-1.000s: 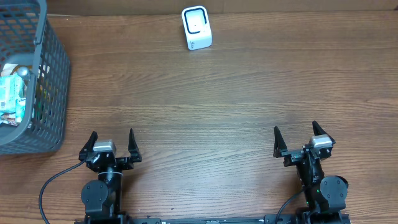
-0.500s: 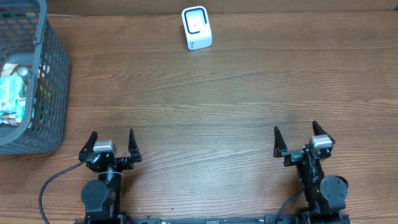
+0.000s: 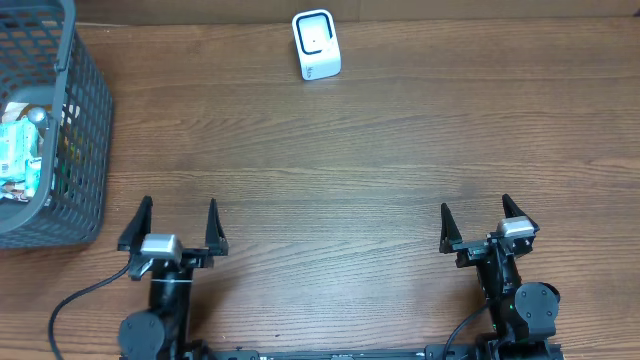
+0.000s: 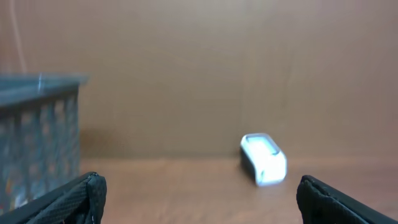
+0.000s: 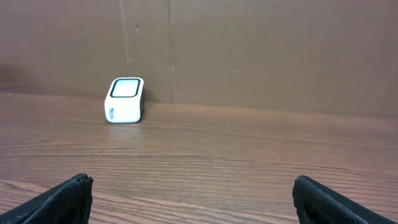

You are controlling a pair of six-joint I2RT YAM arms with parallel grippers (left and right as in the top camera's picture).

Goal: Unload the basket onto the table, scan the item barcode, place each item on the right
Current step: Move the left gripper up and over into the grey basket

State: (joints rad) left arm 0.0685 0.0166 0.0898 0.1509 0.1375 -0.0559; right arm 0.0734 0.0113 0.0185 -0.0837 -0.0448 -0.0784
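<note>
Wood-grain worktop is stretching between two robot arms at its near edge, the left one rising and the right one waiting, with a brown board wall closing off the far side. Both pincers are standing spread to their widest and gripping nothing. The left pincer is pointing its black fingers toward the far edge, and the right pincer is doing the same at the opposite corner.

The goods to be scanned are lying in a grey mesh basket at the far-left corner. A pale green-and-white pack is showing there among other items too jumbled to identify. Its long axis appears to be running along the basket's length, away from the arms, though the mesh is hiding much of it.

A small white scanner is sitting at the far edge near the middle, its dark-rimmed window tilting upward.

The basket is lying ahead and to the left of the left pincer, near it, and well apart from the right one. That is making the left arm the likelier one for the first reach, over the rim and down; no item is lifted yet.
</note>
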